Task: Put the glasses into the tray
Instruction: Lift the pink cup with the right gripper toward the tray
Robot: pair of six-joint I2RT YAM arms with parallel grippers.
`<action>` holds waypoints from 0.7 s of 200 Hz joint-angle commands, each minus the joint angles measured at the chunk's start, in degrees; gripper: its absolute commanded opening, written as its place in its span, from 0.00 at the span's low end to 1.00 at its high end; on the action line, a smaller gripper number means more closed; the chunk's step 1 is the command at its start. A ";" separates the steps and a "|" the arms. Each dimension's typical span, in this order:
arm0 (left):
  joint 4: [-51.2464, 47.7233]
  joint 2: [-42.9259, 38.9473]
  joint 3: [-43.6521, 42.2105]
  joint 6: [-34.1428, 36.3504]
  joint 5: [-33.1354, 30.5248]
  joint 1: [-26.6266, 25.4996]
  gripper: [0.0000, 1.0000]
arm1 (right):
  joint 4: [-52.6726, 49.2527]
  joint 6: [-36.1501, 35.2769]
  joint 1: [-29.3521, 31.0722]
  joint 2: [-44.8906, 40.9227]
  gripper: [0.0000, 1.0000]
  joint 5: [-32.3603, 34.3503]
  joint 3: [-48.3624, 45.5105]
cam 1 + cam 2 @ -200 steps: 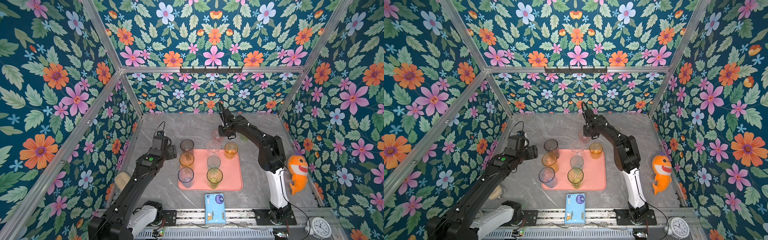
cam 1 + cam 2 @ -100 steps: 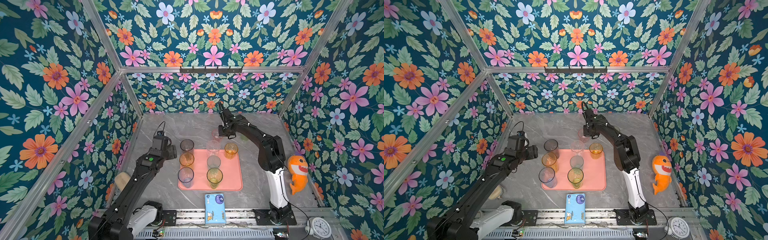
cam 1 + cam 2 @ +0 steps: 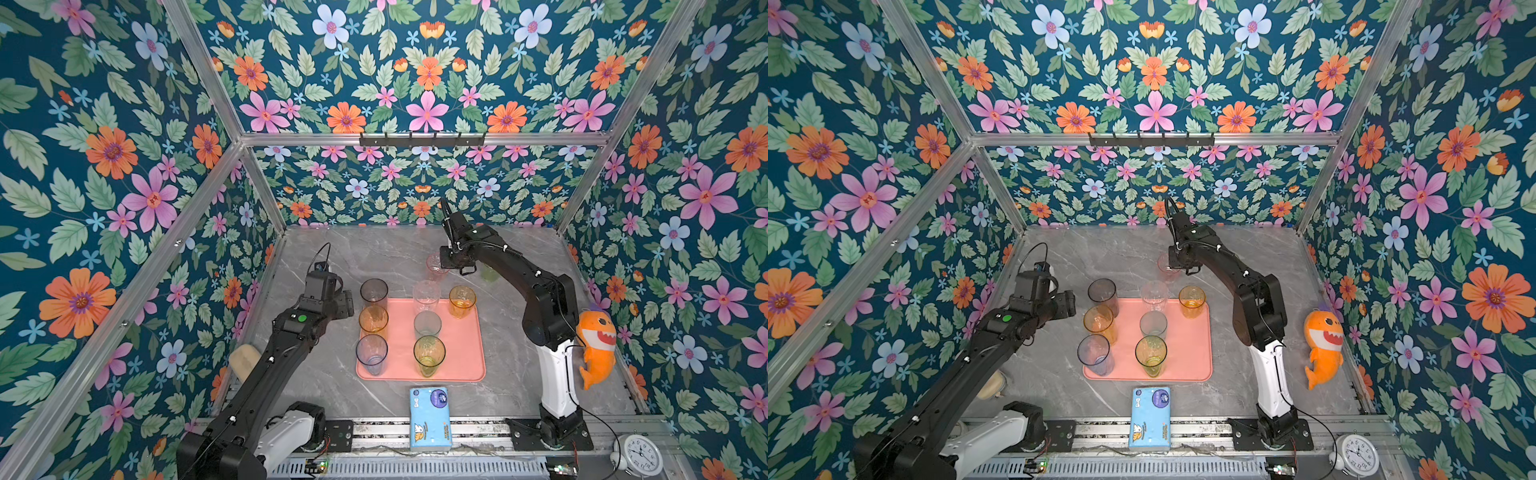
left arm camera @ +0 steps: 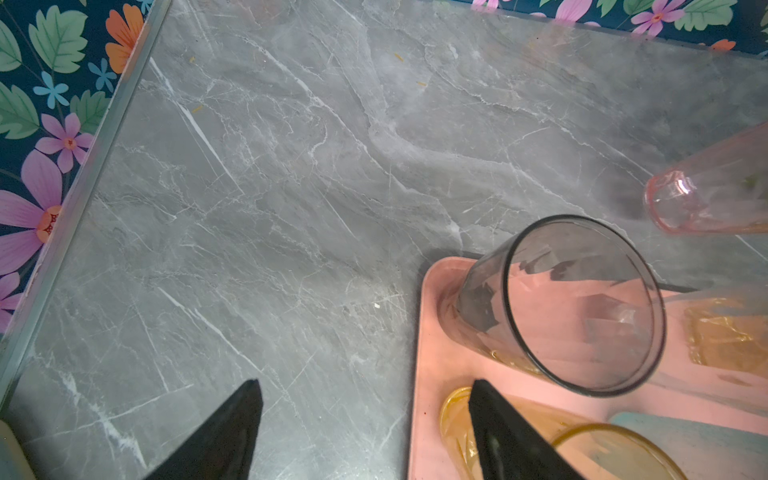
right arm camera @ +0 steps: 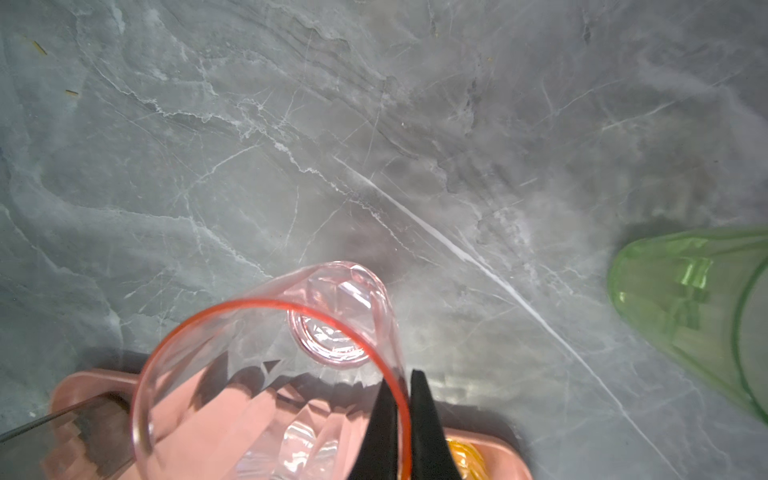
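While seven glasses (image 3: 429,355) stand in the tray (image 3: 457,353), the left fingers (image 4: 232,424) hang apart over the worktop (image 4: 291,187) at its far-left corner; beyond its far edge the right fingers (image 5: 424,415) clamp the rim of the pink glass (image 5: 340,316), the green glass (image 5: 685,299) nearby.

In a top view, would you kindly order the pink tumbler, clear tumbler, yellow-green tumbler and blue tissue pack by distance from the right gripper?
From the right gripper:
1. Transparent pink tumbler, pinched at its rim.
2. Clear tumbler, at the tray's far edge.
3. Yellow-green tumbler, tray's near edge.
4. Blue tissue pack, in front of the tray.
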 commanded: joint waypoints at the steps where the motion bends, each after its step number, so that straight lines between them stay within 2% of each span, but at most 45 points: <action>1: 0.75 0.02 -0.15 0.04 0.06 0.04 0.81 | -1.63 -1.12 0.01 -2.08 0.00 1.85 0.42; 78: 0.84 -0.23 -0.15 0.00 0.12 0.03 0.81 | -5.68 -2.99 -0.07 -9.17 0.00 4.60 0.11; 140: 1.01 -0.42 -0.05 -0.12 0.35 0.05 0.81 | -7.14 -3.48 -0.35 -17.41 0.00 6.38 -4.45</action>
